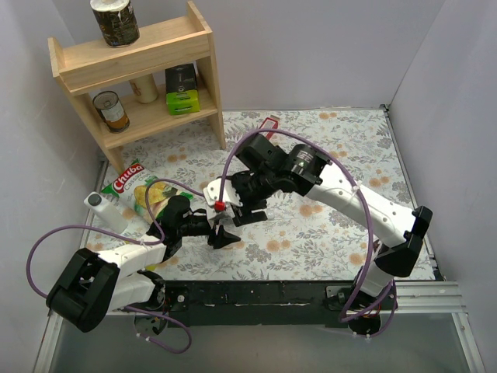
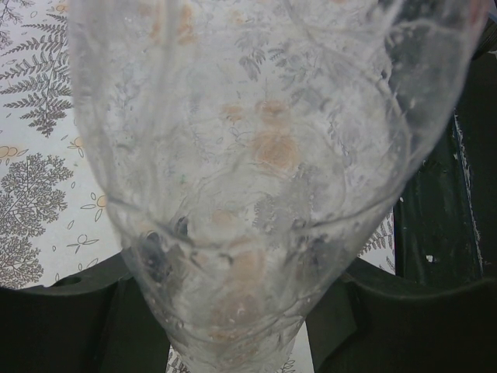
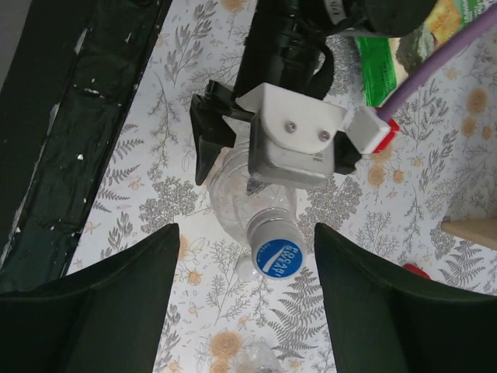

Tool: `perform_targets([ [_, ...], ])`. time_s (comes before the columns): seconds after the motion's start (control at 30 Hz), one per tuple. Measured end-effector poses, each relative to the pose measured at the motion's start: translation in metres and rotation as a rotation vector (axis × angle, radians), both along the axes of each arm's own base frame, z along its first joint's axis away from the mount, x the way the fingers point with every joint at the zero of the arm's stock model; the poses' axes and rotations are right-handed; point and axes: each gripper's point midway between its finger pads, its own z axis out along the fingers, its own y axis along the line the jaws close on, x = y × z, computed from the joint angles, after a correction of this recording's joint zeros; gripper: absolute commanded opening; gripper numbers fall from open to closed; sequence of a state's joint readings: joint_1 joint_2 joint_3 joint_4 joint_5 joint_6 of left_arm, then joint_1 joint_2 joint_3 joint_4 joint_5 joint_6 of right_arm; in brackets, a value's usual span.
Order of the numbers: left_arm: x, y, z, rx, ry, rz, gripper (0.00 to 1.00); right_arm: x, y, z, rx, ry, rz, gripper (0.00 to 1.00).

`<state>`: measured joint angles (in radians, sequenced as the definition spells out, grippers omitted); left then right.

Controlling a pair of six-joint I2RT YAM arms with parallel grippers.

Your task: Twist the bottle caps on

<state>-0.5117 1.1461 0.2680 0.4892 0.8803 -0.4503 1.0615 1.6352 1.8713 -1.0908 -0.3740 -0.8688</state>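
Note:
My left gripper (image 1: 217,233) is shut on the plain clear bottle (image 2: 248,155), which fills the left wrist view; its dark fingers (image 2: 70,326) clasp the bottle's lower part. In the right wrist view the same bottle (image 3: 237,194) leans toward the camera, with the blue-and-white cap (image 3: 277,256) sitting on its neck. My right gripper (image 3: 245,303) is open, its two dark fingers (image 3: 93,303) standing on either side of the cap with a gap on each side. It hangs just above the bottle in the top view (image 1: 248,214). The pale cap and the labelled bottle are not clearly in view.
A wooden shelf (image 1: 140,70) with cans stands at the back left. A chips bag (image 1: 136,185) and a white container (image 1: 101,208) lie beside the left arm. A red box (image 1: 269,123) lies at the back. A clear object (image 3: 260,361) shows at the right wrist view's bottom edge.

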Motion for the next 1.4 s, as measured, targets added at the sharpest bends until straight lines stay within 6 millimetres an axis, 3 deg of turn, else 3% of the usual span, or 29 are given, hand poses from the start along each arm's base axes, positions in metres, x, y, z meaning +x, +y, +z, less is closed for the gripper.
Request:
perform_targets([
  [0.1,0.000,0.000,0.000,0.001,0.003,0.000,0.00,-0.008,0.000,-0.008,-0.024,-0.021,0.044,0.71],
  [0.53,-0.001,0.000,-0.001,0.002,0.006,-0.001,0.00,0.011,-0.006,-0.019,-0.065,-0.099,0.017,0.59],
  [0.8,-0.001,0.000,-0.001,0.001,0.007,-0.002,0.00,0.018,-0.002,-0.018,-0.055,-0.126,0.004,0.40],
  [1.03,0.001,0.001,-0.001,0.007,-0.015,-0.002,0.00,0.019,-0.004,-0.020,-0.057,-0.112,-0.013,0.30],
  [1.4,0.011,0.000,0.004,0.012,-0.164,-0.017,0.00,0.008,-0.007,-0.015,-0.062,0.002,-0.015,0.30],
])
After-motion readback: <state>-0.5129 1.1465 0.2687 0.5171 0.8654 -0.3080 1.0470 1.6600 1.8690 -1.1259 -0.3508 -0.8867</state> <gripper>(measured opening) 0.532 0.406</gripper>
